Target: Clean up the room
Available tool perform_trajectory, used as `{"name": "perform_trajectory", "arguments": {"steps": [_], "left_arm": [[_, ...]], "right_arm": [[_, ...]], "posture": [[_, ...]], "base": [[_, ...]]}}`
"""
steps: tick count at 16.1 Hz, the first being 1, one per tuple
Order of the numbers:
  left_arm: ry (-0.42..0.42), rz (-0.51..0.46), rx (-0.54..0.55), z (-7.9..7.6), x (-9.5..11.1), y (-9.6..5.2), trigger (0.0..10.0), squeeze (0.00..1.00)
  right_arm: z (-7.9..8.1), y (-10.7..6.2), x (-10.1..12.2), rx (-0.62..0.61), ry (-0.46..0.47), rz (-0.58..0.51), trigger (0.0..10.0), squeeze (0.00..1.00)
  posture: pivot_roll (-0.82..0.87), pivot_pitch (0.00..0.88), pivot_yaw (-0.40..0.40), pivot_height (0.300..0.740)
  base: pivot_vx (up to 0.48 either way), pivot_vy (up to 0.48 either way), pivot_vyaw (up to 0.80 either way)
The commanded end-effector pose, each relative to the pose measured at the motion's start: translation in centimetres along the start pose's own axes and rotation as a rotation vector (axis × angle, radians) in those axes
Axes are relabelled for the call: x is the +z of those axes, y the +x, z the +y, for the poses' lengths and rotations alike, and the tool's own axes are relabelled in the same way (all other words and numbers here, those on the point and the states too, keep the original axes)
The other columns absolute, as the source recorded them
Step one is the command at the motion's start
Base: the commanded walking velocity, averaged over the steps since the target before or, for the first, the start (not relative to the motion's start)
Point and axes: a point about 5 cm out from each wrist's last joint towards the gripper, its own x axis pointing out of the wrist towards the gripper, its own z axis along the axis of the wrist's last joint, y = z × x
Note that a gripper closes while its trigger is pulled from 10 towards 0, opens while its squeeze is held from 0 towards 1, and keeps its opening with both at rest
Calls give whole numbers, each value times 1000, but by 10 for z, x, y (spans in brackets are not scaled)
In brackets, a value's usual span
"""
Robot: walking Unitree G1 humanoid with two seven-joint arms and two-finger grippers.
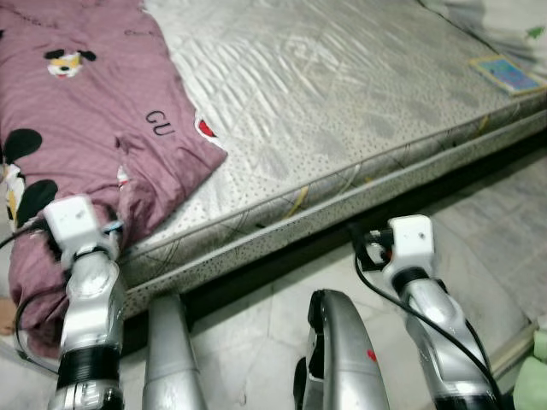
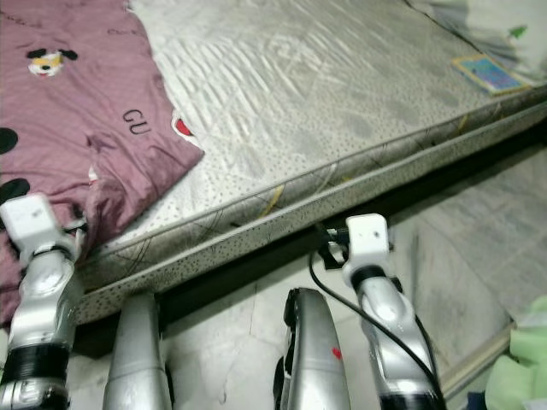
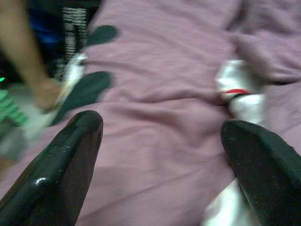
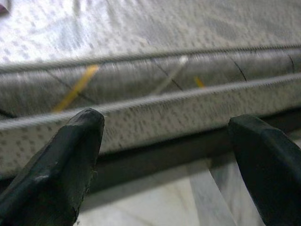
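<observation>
Left hand (image 3: 160, 155), fingers spread, hovers over the mauve blanket (image 1: 94, 111); right hand (image 4: 164, 160), also spread, faces the mattress (image 1: 342, 94) edge. A book (image 1: 506, 73) lies on the bed's far corner.

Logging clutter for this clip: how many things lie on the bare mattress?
3: a maroon cartoon-print blanket draped over its left corner, a small blue-and-yellow book near its far right edge, and a white green-print cloth beyond the book. More may lie outside the frame.

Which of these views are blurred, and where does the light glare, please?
Left wrist view: soft with motion blur, the mauve blanket smeared between the open left claw. Right wrist view: mattress edge slightly streaked, right claw fingers out of focus. Both eye views: fairly sharp, with sheen on the mattress top.
</observation>
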Motion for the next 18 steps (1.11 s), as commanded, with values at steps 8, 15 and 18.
{"name": "perform_trajectory", "arguments": {"steps": [8, 15, 18], "left_arm": [[64, 134, -434, -99, -10, 4, 10000, 0], [321, -46, -982, -173, -28, -69, 10000, 0], [290, -72, -1131, -186, -29, -89, 10000, 0]], "right_arm": [[-9, -9, 9, -41, -15, 25, 10000, 0], [-5, -1, 10, -34, -6, 30, 10000, 0], [-5, 5, 9, -35, -4, 27, 10000, 0]], "posture": [[-76, 180, -46, 520], [-52, 149, -43, 520], [-51, 133, -42, 520]], "base": [[0, 0, 0], [0, 0, 0], [0, 0, 0]]}}
